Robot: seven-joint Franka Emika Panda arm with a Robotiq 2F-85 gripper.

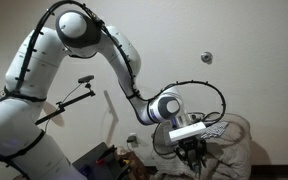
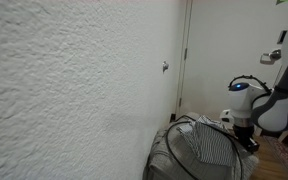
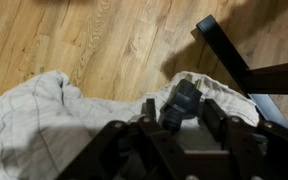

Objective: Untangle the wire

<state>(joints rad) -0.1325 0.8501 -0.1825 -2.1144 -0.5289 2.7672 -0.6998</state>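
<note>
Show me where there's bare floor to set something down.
In the wrist view, the free patch is the wooden floor beyond the cloth, beside the black frame. It is crowded around the gripper, where the cloth bunches up.

Support: you have a light wood plank floor (image 3: 104,40) under the scene.
On it, lower area: a pale, faintly lined cloth (image 3: 34,125) lies crumpled over the planks.
On it, upper right: a black bar (image 3: 229,55) runs diagonally.

In the wrist view the cloth (image 3: 44,120) lies beneath the pincer (image 3: 181,125), spreading toward eight o'clock; floor (image 3: 104,40) lies beyond at twelve, a bar (image 3: 234,62) at two.
</note>
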